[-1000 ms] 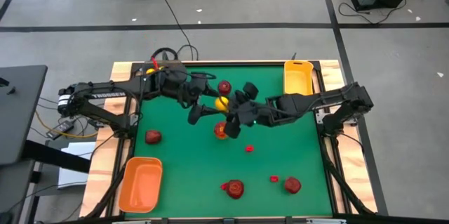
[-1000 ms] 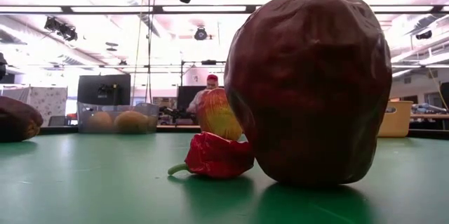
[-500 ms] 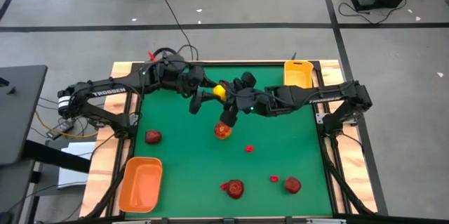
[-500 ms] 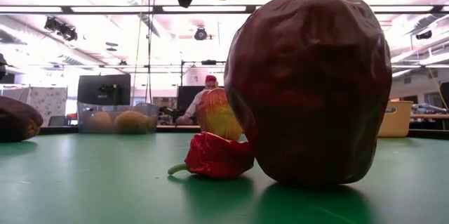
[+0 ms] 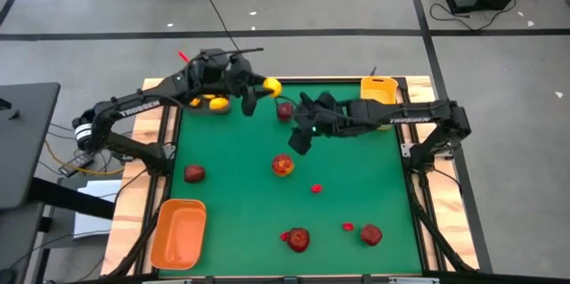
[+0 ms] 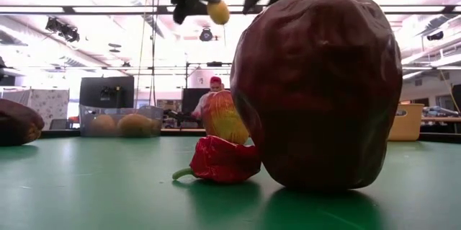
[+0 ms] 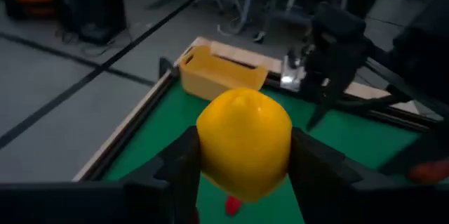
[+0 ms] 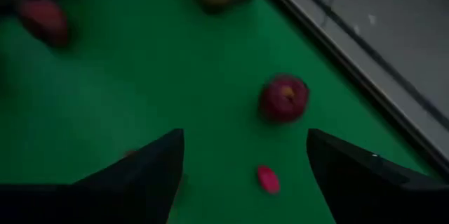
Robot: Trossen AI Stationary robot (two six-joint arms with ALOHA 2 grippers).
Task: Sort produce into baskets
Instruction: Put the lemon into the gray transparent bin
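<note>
Left gripper [image 5: 259, 89]: I see it pinching a yellow lemon [image 5: 272, 86] above the table's far edge; in its wrist view the lemon [image 7: 243, 144] sits clamped between both fingers [image 7: 184, 171]

Right gripper [image 5: 301, 129]: fingers spread, holding nothing, over the far middle of the mat, just beside a dark red apple [image 5: 285, 111]

Table [image 5: 232, 195]: green mat in a wooden frame; red-orange apple [image 5: 282, 166] mid-mat; more apples and small red pieces toward the near edge

Baskets: yellow basket [image 5: 378, 95] at the far right corner; orange basket [image 5: 179, 233] at the near left

Room: grey floor with dark tape lines; from table level I see ceiling lights and a person [image 6: 213, 94] far behind
</note>
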